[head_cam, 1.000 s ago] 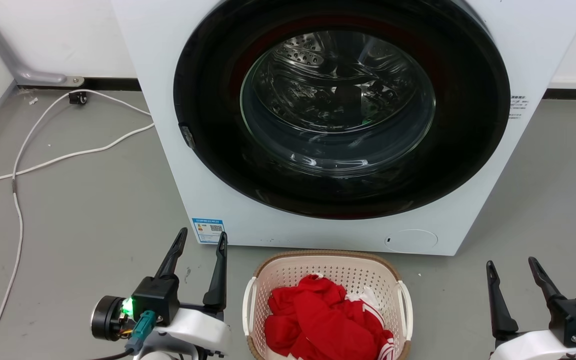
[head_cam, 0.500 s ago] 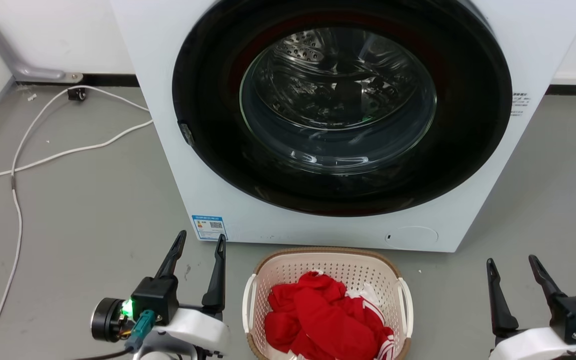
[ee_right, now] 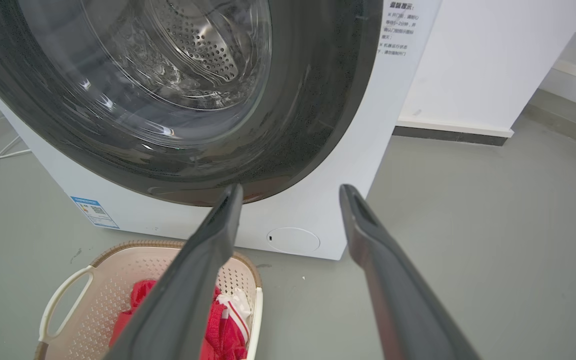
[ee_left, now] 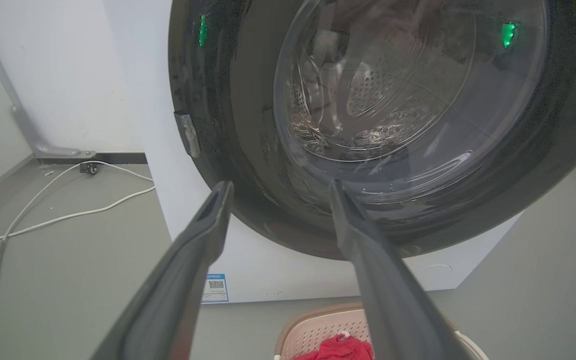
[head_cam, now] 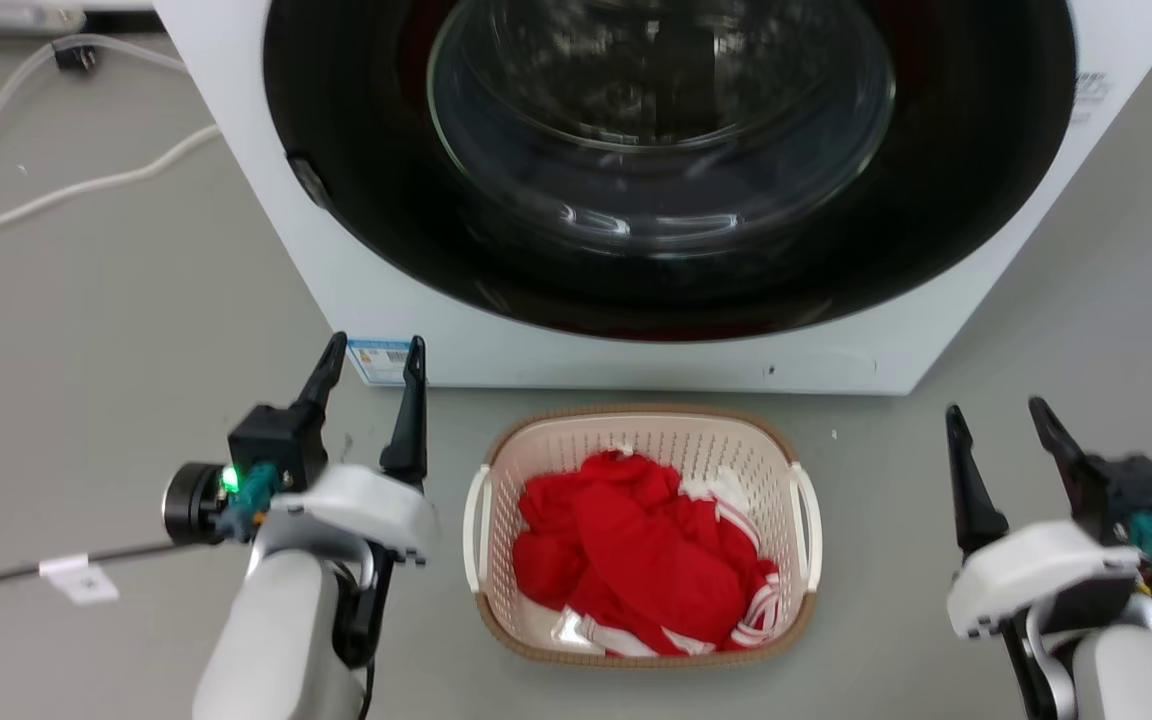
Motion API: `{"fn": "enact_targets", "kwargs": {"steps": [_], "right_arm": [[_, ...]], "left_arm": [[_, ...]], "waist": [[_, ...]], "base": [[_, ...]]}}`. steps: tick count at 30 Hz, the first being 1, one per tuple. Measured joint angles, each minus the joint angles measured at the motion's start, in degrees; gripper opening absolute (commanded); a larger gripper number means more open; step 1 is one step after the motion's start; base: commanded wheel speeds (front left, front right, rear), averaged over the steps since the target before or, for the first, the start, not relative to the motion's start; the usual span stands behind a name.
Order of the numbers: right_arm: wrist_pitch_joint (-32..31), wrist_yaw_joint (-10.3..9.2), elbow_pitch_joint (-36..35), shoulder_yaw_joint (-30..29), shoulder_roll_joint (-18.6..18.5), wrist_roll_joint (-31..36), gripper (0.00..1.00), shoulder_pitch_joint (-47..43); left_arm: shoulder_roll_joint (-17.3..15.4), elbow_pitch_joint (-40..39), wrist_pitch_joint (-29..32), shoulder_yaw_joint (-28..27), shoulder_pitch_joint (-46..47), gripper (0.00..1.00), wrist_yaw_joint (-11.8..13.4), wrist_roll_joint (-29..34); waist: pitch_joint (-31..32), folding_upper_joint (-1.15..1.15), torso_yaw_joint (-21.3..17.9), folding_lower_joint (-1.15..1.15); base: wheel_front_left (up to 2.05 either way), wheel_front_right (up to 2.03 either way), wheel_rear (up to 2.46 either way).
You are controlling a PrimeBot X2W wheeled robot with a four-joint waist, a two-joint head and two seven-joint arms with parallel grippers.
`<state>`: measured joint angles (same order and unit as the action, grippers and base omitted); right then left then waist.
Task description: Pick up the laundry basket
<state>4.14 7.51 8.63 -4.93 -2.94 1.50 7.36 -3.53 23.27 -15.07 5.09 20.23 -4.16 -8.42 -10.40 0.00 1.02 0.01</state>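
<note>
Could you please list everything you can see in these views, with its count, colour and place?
washing machine: one, white with a dark round glass door, at the back against the wall
laundry basket: one, cream with a brown rim and white handles, on the floor in front of the machine
clothes: one heap, red with white stripes, inside the basket
label: one, blue, low on the machine's front, left corner
cables: at least two, white, on the floor left of the machine
floor: grey
wall: white, behind the machine
left gripper: one, dark fingers, open, left of the basket
right gripper: one, dark fingers, open, right of the basket
</note>
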Motion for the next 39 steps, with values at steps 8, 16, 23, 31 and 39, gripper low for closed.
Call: {"fn": "enact_targets", "kwargs": {"steps": [8, 16, 23, 31, 39], "right_arm": [[-2.2, 0.00, 10.3, 2.0, 0.0, 0.2, 1.00, 9.4], [-5.1, 0.00, 24.2, 4.5, 0.0, -1.9, 1.00, 19.2], [-9.3, 0.00, 37.3, 7.6, 0.0, -4.5, 1.00, 28.4], [-12.5, 0.00, 48.5, 12.2, 0.0, -8.1, 1.00, 38.5], [-15.1, 0.00, 54.7, 18.1, 0.0, -13.6, 1.00, 45.2]], "left_arm": [[-2.0, 15.1, 0.2, -0.3, 10.7, 1.00, -1.9, -2.4], [-3.3, 29.7, 2.6, 0.9, 19.4, 1.00, -2.9, -5.3], [-3.8, 38.5, 7.6, 4.8, 26.2, 1.00, -3.2, -9.1], [-6.1, 41.2, 16.2, 11.5, 32.3, 1.00, -3.3, -16.3], [-8.9, 41.8, 22.9, 16.6, 36.4, 1.00, -3.3, -21.9]], "waist": [[-7.4, 0.00, -1.0, 0.00], [-14.5, 0.00, -2.3, 0.01], [-20.1, 0.00, -3.3, 0.00], [-26.5, 0.00, -4.2, 0.00], [-31.6, 0.00, -4.8, 0.00]], "base": [[0.00, 0.00, 0.00], [0.00, 0.00, 0.00], [0.00, 0.00, 0.00], [0.00, 0.00, 0.00], [0.00, 0.00, 0.00]]}}
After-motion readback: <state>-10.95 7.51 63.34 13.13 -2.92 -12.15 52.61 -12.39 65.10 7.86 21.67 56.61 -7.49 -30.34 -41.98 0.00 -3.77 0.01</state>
